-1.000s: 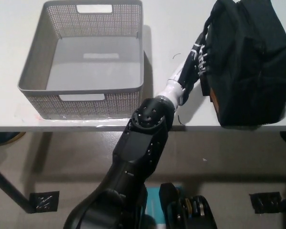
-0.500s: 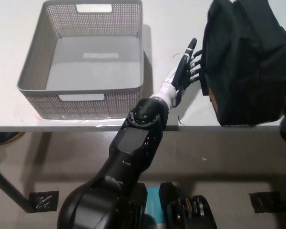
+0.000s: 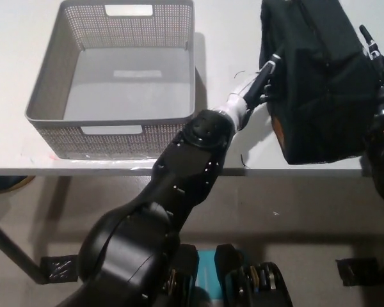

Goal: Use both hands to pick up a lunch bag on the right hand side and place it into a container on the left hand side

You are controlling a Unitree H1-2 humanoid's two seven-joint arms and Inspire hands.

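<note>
Since a moment ago both hands have closed in: left hand (image 3: pixel 264 82) and right hand (image 3: pixel 379 70), fingers spread flat, now squeeze the lunch bag (image 3: pixel 317 80), which is still on the table.

One black lunch bag (image 3: pixel 320 77), one grey basket (image 3: pixel 115 77) and one white table (image 3: pixel 230 25); two hands.

This looks like a robot test room or lab rather than a home. A plain white table (image 3: pixel 115 167) on a dark metal leg (image 3: pixel 9 254) stands on a bare beige floor (image 3: pixel 294 224), and black tape patches (image 3: pixel 59 267) stuck to that floor near the table's left and right ends look like position marks. The tabletop carries only a grey perforated basket (image 3: pixel 109 131) and a black lunch bag (image 3: pixel 320 83), laid out like a staged trial.
</note>
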